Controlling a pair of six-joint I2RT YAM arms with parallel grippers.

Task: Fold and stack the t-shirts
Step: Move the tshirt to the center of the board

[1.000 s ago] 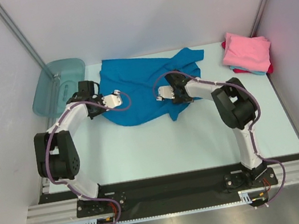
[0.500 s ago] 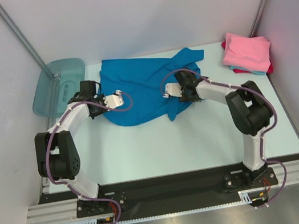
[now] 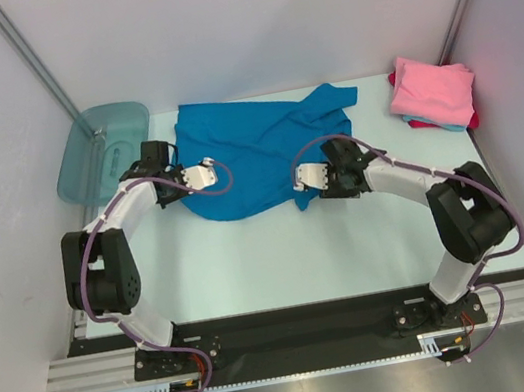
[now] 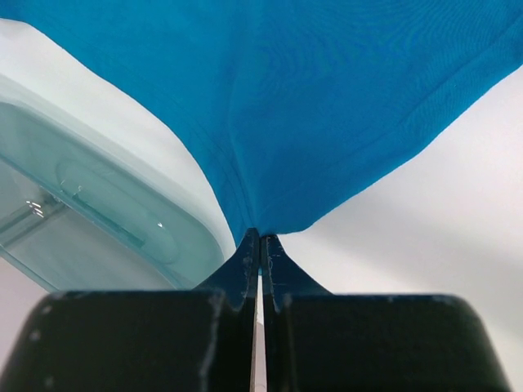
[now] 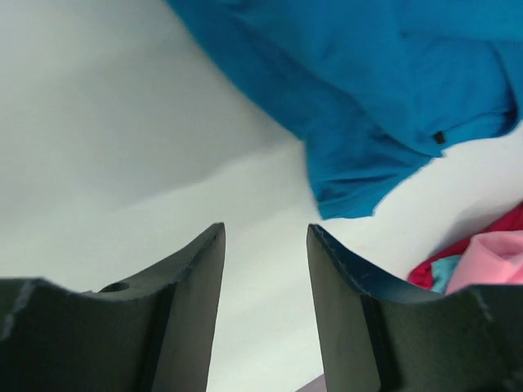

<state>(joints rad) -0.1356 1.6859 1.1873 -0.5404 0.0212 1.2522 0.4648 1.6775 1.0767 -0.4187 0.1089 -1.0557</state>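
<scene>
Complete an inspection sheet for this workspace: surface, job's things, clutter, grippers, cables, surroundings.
Surface: pale table, flat.
Job's things: blue shirt crumpled at the back; pink shirt atop a folded stack, back right.
Clutter: teal tub, back left.
Grippers: left gripper shut on the blue shirt's edge; right gripper open, holding nothing.
Cables: purple cables follow both arms.
Surroundings: white walls, metal posts.

Pale green table (image 3: 281, 248) holds a crumpled bright blue t-shirt (image 3: 248, 148); translucent teal plastic tub (image 3: 97, 154) to its left, perhaps overhanging; pink-topped folded stack (image 3: 434, 86) to its right.
</scene>
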